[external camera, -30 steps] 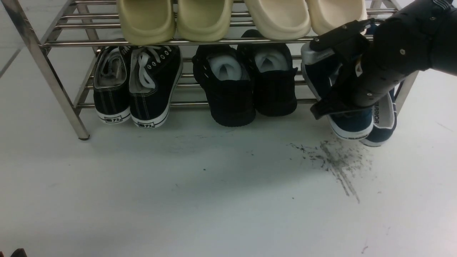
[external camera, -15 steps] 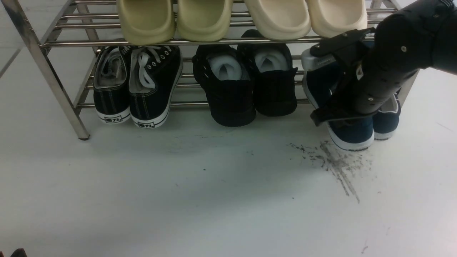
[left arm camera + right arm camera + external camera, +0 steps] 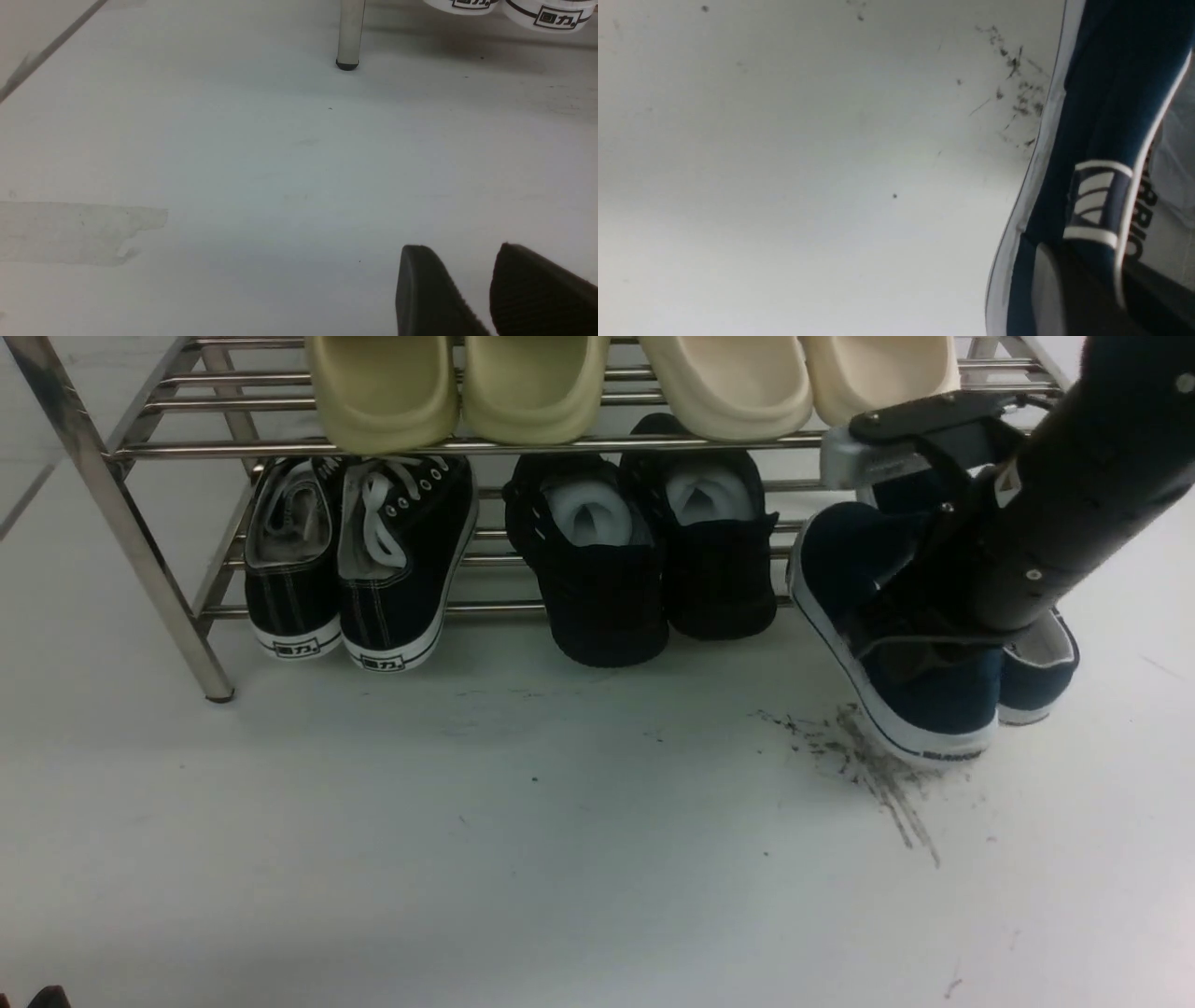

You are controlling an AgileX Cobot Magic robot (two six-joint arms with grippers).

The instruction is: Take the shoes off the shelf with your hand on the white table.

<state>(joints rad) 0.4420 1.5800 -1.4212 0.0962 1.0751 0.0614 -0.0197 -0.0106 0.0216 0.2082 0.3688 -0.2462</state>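
My right gripper (image 3: 920, 616) is shut on the heel wall of one of the navy shoes (image 3: 924, 700), which is tilted on its side with its white sole toward the scuff marks (image 3: 878, 765) on the white table (image 3: 560, 859). In the right wrist view one finger (image 3: 1064, 298) presses the outside of that shoe (image 3: 1092, 116) and the other sits inside it. The second navy shoe (image 3: 1036, 677) lies just behind it, partly hidden by the arm. Both are at the right front of the steel shelf (image 3: 467, 445). My left gripper (image 3: 462, 249) hangs open over bare table.
On the lower shelf tier stand black lace-up sneakers (image 3: 359, 560) at the left and all-black knit shoes (image 3: 644, 551) in the middle. Cream slippers (image 3: 635, 383) fill the upper tier. A shelf leg (image 3: 348, 37) stands ahead of the left gripper.
My right gripper has drawn the held navy shoe farther out from the shelf toward the scuff marks. The second navy shoe has shifted to the right and dropped flatter.
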